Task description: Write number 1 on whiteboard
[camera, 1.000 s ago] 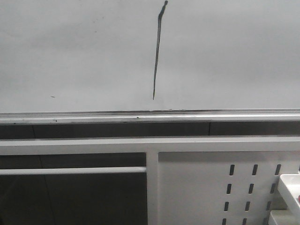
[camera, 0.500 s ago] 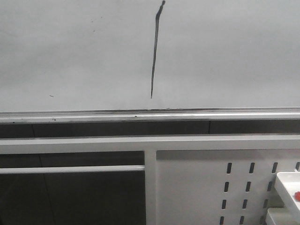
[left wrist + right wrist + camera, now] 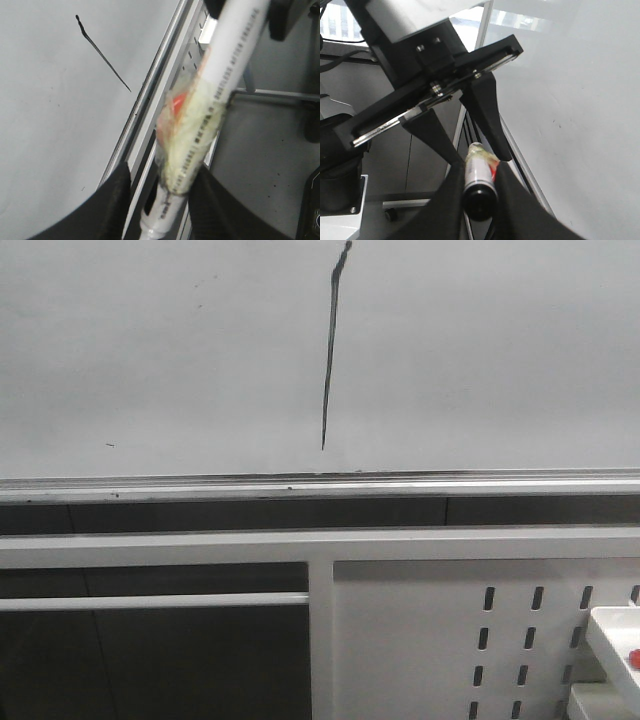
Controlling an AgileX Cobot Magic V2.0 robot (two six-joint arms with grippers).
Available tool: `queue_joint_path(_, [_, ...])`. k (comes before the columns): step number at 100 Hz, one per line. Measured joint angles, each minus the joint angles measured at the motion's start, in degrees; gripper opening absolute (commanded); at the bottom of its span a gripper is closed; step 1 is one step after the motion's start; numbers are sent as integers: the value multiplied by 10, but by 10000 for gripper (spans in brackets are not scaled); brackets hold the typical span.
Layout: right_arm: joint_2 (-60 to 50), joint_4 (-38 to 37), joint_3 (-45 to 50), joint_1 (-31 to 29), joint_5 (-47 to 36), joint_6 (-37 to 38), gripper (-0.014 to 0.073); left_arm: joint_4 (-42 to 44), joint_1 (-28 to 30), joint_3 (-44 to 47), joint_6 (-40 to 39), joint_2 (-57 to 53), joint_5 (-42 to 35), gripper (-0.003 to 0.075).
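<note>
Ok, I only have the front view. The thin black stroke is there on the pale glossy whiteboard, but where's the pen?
Observer: A white marker wrapped in yellowish tape sits between the left gripper fingers, away from the black stroke.
Operator: And the right arm?
Observer: The right gripper clasps the marker's black end.
Operator: Is the left one clamped on it?
Observer: Cannot tell. The left wrist view shows a gap between the marker and one finger.

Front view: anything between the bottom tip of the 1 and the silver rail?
No: only bare board. The 1 ends above the rail on the whiteboard, with nothing drawn or placed in that gap.
</note>
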Motion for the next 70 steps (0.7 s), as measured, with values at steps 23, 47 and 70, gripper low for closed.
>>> queue_joint_path(23, [0,0,1,0,-1,0,-51,-14,0,0,1,0,0,238])
queue_joint_path(47, [18,-1,12,0,-1,0,-51,-31,0,0,1,0,3,238])
queue_joint_path(70, [22,-7,12,0,-1,0,-51,-35,0,0,1,0,5,212])
